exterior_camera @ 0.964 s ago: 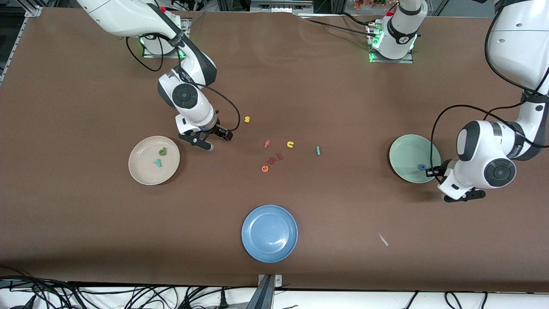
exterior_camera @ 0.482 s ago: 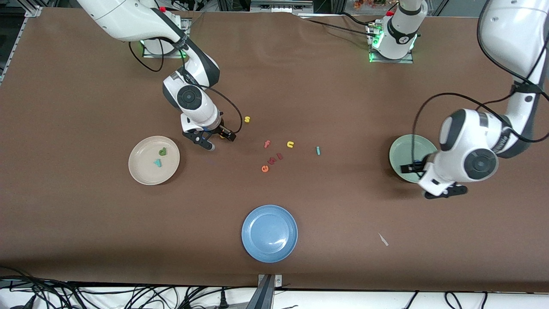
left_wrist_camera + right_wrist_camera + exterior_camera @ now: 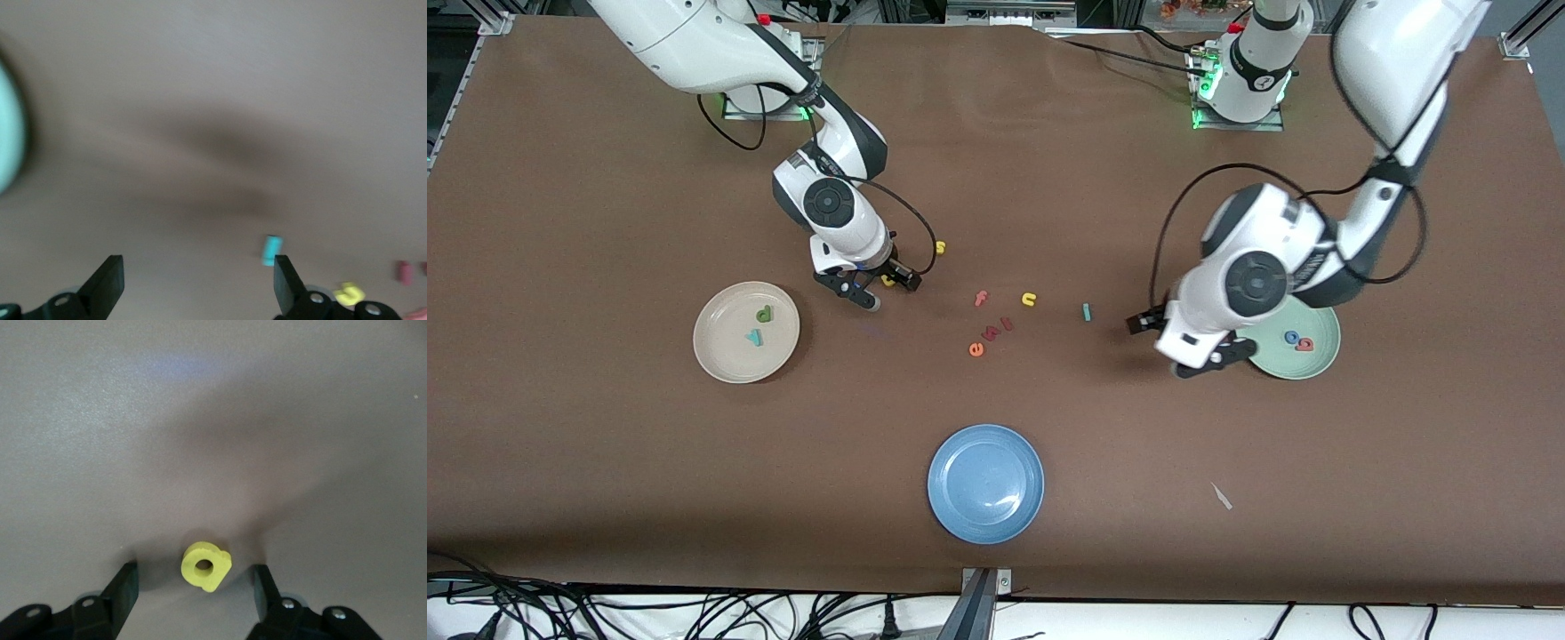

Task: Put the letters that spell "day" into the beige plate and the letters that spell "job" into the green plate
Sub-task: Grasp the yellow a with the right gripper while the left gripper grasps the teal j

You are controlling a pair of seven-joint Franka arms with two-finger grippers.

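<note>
The beige plate [image 3: 725, 354] holds the green "d" [image 3: 764, 314] and the teal "y" [image 3: 755, 337]. Beside it, toward the table's middle, my right gripper [image 3: 885, 289] stands open and low over the table. The yellow "a" [image 3: 205, 567] lies between its fingers, touching neither. In the green plate [image 3: 1319, 360] lie the blue "o" [image 3: 1290, 337] and the red "b" [image 3: 1305, 343]. My left gripper [image 3: 1172, 342] hangs open and empty just off that plate's rim. The teal "j" [image 3: 1087, 312] lies on the table, and in the left wrist view the "j" [image 3: 271, 250] shows close to one finger.
Loose letters lie mid-table: a yellow "s" [image 3: 940, 247], a red "f" [image 3: 981, 299], a yellow "u" [image 3: 1029, 300], an orange "e" [image 3: 976, 349] and two small red pieces [image 3: 999, 329]. A blue plate [image 3: 985, 483] sits nearest the front camera. A white scrap [image 3: 1221, 496] lies beside it.
My left gripper opened over the green plate, where the red "b" now shows, and swung toward the table's middle. My right gripper shifted a little and now brackets the yellow "a".
</note>
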